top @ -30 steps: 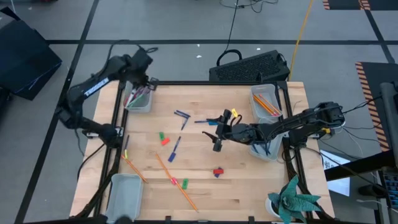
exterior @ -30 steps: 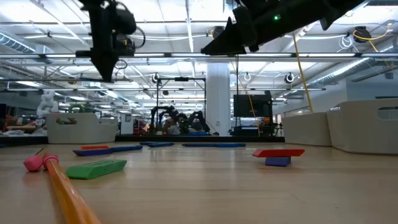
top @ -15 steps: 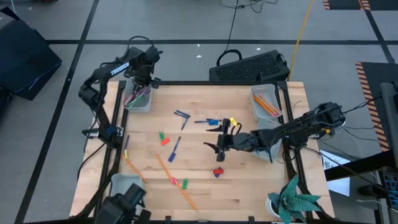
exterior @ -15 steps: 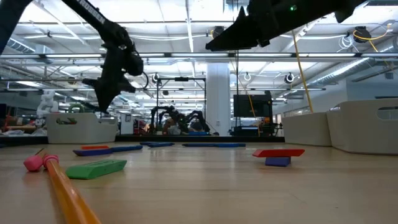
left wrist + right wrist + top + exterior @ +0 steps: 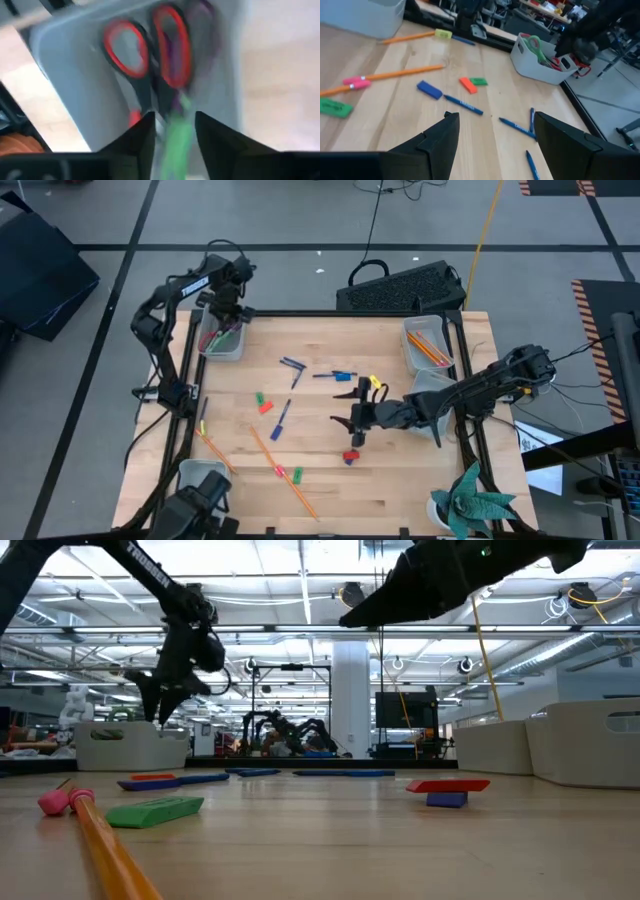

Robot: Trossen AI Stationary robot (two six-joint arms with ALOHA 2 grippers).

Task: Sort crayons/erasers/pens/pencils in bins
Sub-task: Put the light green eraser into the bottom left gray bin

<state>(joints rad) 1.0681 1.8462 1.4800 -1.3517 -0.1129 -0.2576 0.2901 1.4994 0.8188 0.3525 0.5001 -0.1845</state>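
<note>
Right end effector (image 5: pixel 352 423) slid down toward the red piece (image 5: pixel 350 456), open and empty; left end effector (image 5: pixel 222 308) open over the far-left bin (image 5: pixel 221 338).

A light wooden table (image 5: pixel 320 480) carries four bins (image 5: pixel 222 340), two on the left edge and two on the right. Loose on the wood between them lie blue pens (image 5: pixel 281 418), two long orange pencils (image 5: pixel 283 472) toward the front left, and short red and green erasers (image 5: pixel 262 402). A red and blue piece (image 5: pixel 350 456) lies near the middle, and a yellow piece (image 5: pixel 375 381) farther back.
</note>
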